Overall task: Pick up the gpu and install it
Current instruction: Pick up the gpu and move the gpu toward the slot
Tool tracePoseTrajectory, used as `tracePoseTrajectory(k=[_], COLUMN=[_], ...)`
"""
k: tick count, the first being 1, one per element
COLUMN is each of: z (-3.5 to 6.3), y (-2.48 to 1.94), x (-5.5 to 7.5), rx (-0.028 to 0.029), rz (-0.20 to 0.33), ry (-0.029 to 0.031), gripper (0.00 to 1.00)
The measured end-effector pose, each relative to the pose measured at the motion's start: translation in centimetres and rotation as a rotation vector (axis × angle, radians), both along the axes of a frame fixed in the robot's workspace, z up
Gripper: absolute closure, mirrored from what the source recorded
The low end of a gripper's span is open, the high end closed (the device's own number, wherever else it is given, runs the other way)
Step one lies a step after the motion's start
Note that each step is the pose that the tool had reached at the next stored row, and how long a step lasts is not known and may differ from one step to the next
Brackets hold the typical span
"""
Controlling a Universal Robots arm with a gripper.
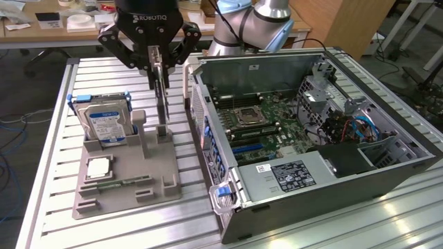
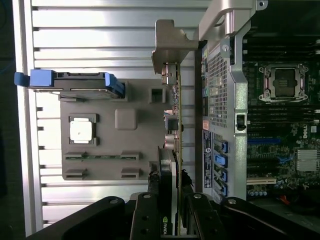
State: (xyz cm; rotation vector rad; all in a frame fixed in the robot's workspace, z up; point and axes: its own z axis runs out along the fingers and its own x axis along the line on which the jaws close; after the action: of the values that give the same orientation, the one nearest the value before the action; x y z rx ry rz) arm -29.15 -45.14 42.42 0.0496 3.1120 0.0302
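Observation:
The gpu (image 1: 163,106) stands on edge as a thin upright card over the grey parts holder (image 1: 128,192). Its lower end is at a small post of the holder; I cannot tell whether it still rests there. My gripper (image 1: 157,70) comes down from above and is shut on the card's upper end, one finger on each face. In the wrist view the gpu (image 2: 176,120) runs edge-on away from my gripper (image 2: 172,212), with its silver bracket (image 2: 170,47) at the far end, close beside the computer case wall (image 2: 220,90).
The holder (image 2: 100,172) also carries a hard drive (image 1: 104,122) in blue rails, a processor chip (image 1: 98,167) and a memory stick (image 1: 124,182). The open computer case (image 1: 387,155) lies at the exterior view's right, its motherboard (image 1: 256,124) and expansion slots (image 1: 248,149) exposed.

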Motion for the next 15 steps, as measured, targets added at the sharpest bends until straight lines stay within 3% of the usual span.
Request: tracePoseTrajectory(k=[15], z=[-0.01], y=[0.01], x=[1.6], rx=[0.0004], rz=[0.000], ry=[-0.0001], gripper=[0.73])
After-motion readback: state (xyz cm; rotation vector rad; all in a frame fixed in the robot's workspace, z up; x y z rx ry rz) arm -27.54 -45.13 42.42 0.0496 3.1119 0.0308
